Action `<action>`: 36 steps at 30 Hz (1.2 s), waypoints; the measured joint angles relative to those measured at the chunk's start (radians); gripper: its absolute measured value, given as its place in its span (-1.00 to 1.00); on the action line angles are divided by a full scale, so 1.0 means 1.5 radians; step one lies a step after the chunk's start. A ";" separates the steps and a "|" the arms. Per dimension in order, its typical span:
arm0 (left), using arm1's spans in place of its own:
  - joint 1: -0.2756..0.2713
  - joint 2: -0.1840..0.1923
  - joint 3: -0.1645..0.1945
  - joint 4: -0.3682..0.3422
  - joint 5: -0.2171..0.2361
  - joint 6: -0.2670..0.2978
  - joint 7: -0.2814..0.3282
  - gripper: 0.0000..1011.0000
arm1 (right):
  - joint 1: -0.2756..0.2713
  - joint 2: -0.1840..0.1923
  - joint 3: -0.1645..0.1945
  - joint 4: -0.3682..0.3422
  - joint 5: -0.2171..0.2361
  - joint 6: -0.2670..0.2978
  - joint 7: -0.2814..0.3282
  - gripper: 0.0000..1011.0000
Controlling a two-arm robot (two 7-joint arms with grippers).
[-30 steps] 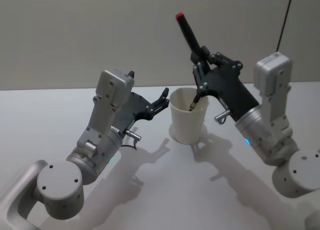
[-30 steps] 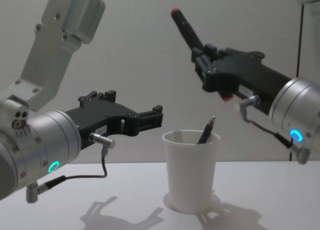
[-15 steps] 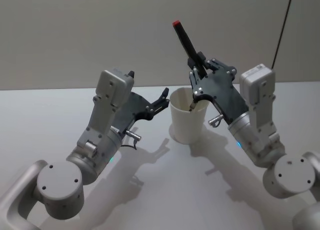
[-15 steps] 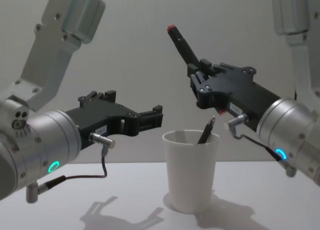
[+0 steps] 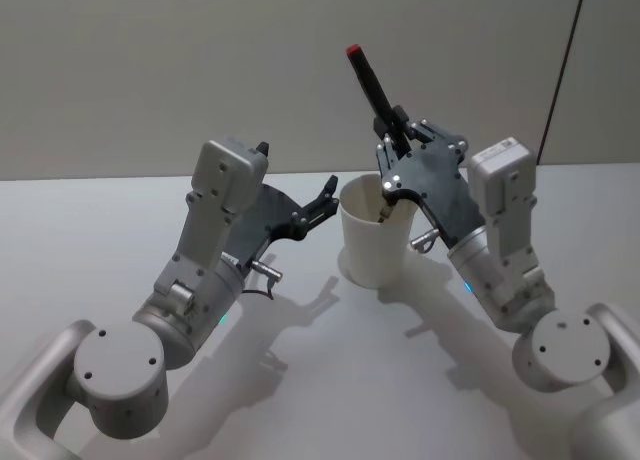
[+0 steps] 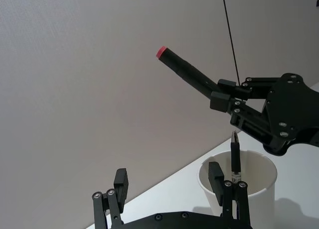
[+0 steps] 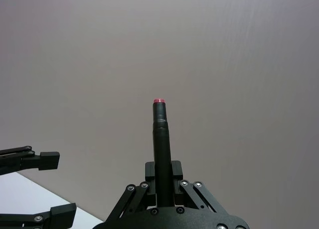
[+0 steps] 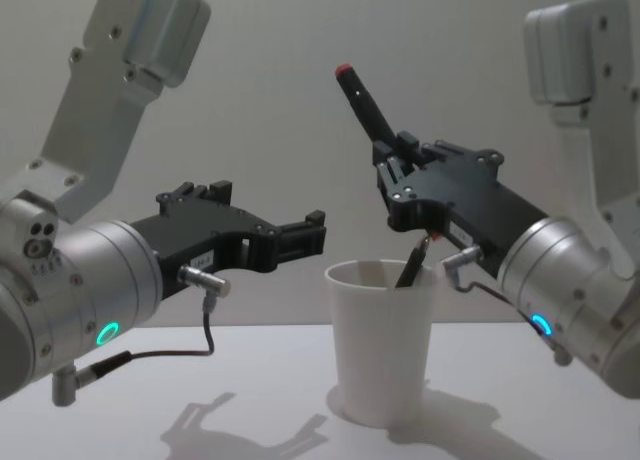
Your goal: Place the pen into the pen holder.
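A plain white paper-cup pen holder (image 5: pixel 376 242) stands on the pale grey bench (image 5: pixel 320 380). The black marker-like pen (image 5: pixel 372 86) has a red end. Both claws, left (image 5: pixel 322 202) and right (image 5: pixel 392 132), are black on silver-grey arms.

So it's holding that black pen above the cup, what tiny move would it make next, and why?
Probably lower the right pincer slightly. It grips the red-tipped pen tilted, above the paper cup, which already holds another pen. The left pincer waits open beside the cup.

Dim, even light; soft shadows
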 joint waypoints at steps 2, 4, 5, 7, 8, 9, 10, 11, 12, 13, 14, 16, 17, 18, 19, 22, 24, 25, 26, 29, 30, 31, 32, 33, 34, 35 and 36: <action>0.000 0.000 0.000 0.000 0.000 0.000 0.000 0.98 | 0.003 -0.002 -0.001 0.008 0.001 -0.002 0.000 -0.66; 0.000 0.000 0.000 0.000 0.000 0.000 0.000 0.98 | 0.005 -0.004 -0.001 0.013 0.002 -0.003 0.001 -0.66; 0.000 0.000 0.000 0.000 0.000 0.000 0.000 0.98 | 0.007 -0.005 -0.001 0.018 0.005 -0.004 0.003 -0.66; 0.000 0.000 0.000 0.000 0.000 0.000 0.000 0.98 | 0.010 -0.007 -0.002 0.024 0.007 -0.004 0.005 -0.66; 0.000 0.000 0.000 0.000 0.000 0.000 0.000 0.98 | 0.011 -0.009 -0.003 0.028 0.011 -0.004 0.007 -0.66; 0.000 0.000 0.000 0.000 0.000 0.000 0.000 0.98 | 0.012 -0.010 -0.003 0.030 0.012 -0.004 0.008 -0.66; 0.000 0.000 0.000 0.000 0.000 0.000 0.000 0.98 | 0.014 -0.011 -0.004 0.034 0.015 -0.002 0.010 -0.66; 0.000 0.000 0.000 0.000 0.000 0.000 0.000 0.98 | 0.015 -0.012 -0.004 0.036 0.018 0.000 0.011 -0.66; 0.000 0.000 0.000 0.000 0.000 0.000 0.000 0.98 | 0.016 -0.013 -0.004 0.037 0.019 0.001 0.012 -0.66; 0.000 0.000 0.000 0.000 0.000 0.000 0.000 0.98 | 0.016 -0.013 -0.005 0.039 0.021 0.002 0.013 -0.66; 0.000 0.000 0.000 0.000 0.000 0.000 0.000 0.98 | 0.018 -0.015 -0.005 0.041 0.026 0.006 0.015 -0.66; 0.000 0.000 0.000 0.000 0.000 0.000 0.000 0.98 | 0.019 -0.017 -0.006 0.044 0.029 0.010 0.017 -0.66; 0.000 0.000 0.000 0.000 0.000 0.000 0.000 0.98 | 0.021 -0.018 -0.007 0.046 0.033 0.014 0.018 -0.66; 0.000 0.000 0.000 0.000 0.000 0.000 0.000 0.98 | 0.021 -0.018 -0.007 0.047 0.035 0.016 0.019 -0.66; 0.000 0.000 0.000 0.000 0.000 0.000 0.000 0.98 | 0.022 -0.019 -0.007 0.048 0.036 0.018 0.019 -0.66; 0.000 0.000 0.000 0.000 0.000 0.000 0.000 0.98 | 0.024 -0.022 -0.008 0.052 0.041 0.025 0.022 -0.66; 0.000 0.000 0.000 0.000 0.000 0.000 0.000 0.98 | 0.025 -0.023 -0.009 0.054 0.043 0.030 0.023 -0.66; 0.000 0.000 0.000 0.000 0.000 0.000 0.000 0.98 | 0.026 -0.024 -0.010 0.055 0.044 0.033 0.024 -0.66; 0.000 0.000 0.000 0.000 0.000 0.000 0.000 0.98 | 0.026 -0.024 -0.010 0.056 0.044 0.034 0.024 -0.66; 0.000 0.000 0.000 0.000 0.000 0.000 0.000 0.98 | 0.027 -0.026 -0.011 0.058 0.045 0.040 0.025 -0.66; 0.000 0.000 0.000 0.000 0.000 0.000 0.000 0.98 | 0.028 -0.027 -0.012 0.058 0.046 0.042 0.026 -0.66; 0.000 0.000 0.000 0.000 0.000 0.000 0.000 0.98 | 0.028 -0.027 -0.012 0.059 0.046 0.044 0.026 -0.66; 0.000 0.000 0.000 0.000 0.000 0.000 0.000 0.98 | 0.028 -0.027 -0.012 0.059 0.046 0.044 0.026 -0.65; 0.000 0.000 0.000 0.000 0.000 0.000 0.000 0.98 | 0.029 -0.027 -0.012 0.059 0.047 0.045 0.027 -0.60; 0.000 0.000 0.000 0.000 0.000 0.000 0.000 0.98 | 0.029 -0.028 -0.013 0.060 0.047 0.047 0.027 -0.58; 0.000 0.000 0.000 0.000 0.000 0.000 0.000 0.98 | 0.029 -0.028 -0.013 0.060 0.047 0.048 0.027 -0.51; 0.000 0.000 0.000 0.000 0.000 0.000 0.000 0.98 | 0.029 -0.029 -0.013 0.061 0.047 0.049 0.027 -0.43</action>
